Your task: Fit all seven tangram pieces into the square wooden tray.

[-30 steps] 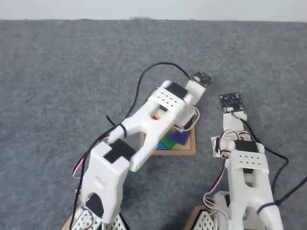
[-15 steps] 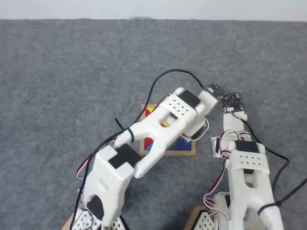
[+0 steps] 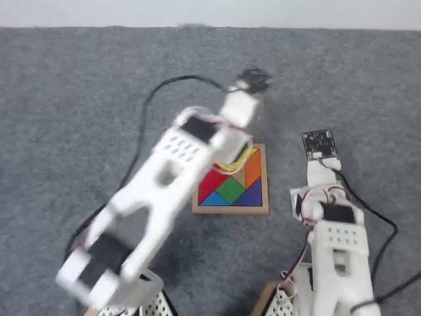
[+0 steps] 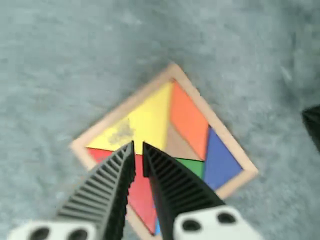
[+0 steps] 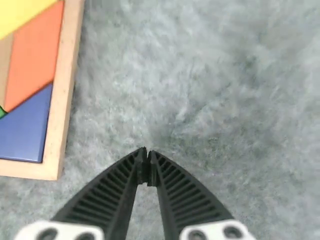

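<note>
The square wooden tray (image 3: 230, 209) is sitting on the grey carpet (image 3: 85, 92) between the two arms. The pieces are lying flat inside it: yellow triangle (image 4: 142, 117), orange piece (image 4: 187, 117), blue triangle (image 4: 220, 160), green piece (image 4: 192, 167), red triangle (image 4: 140, 192) and a little tan triangle (image 4: 177, 145). The left gripper (image 4: 138, 145) is hanging over the tray, jaws pinched nearly together on nothing. The right gripper (image 5: 147, 151) is sitting clenched and empty over the carpet just beside the tray's edge.

No legible text or markings anywhere.
</note>
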### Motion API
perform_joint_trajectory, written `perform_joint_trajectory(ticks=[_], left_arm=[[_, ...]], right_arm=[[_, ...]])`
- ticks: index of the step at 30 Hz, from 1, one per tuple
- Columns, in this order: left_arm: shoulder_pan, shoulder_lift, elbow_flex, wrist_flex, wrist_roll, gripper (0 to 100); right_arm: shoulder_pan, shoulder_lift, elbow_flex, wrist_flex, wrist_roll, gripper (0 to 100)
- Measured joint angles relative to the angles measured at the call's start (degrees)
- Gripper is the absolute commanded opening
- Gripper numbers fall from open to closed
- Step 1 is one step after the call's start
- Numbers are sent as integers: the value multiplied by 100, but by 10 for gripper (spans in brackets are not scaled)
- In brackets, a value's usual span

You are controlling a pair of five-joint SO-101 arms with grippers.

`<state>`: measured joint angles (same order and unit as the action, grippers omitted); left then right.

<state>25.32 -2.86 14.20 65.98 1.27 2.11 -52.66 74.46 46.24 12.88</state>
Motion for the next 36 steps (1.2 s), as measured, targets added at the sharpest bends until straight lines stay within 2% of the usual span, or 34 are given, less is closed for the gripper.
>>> perform_joint_trajectory(ticks=[5,10,17,22,29,32,36], left_arm=[[-721,-2382,2637,-1503,-62,23],[-1503,-4659,4791,-2224,-879,23],[-2497,-6963,6409,-2251,-1020,23],[-2848,-8070,7095,-2075,-1020,23],[-2857,-9442,8246,-2066,-1020,23],[-2866,-9987,8273,-1741,-1020,23],[-2857,-10013,8273,-1591,-1029,23]], right_arm=[[-35,-1442,343,492,97,7],[-387,-2734,774,1064,316,7],[-440,-4360,1284,1943,536,8],[-440,-5073,1530,2330,774,8],[-440,-5081,1741,2330,782,8],[-404,-5064,2084,2084,782,8],[-422,-5073,2092,1943,782,9]])
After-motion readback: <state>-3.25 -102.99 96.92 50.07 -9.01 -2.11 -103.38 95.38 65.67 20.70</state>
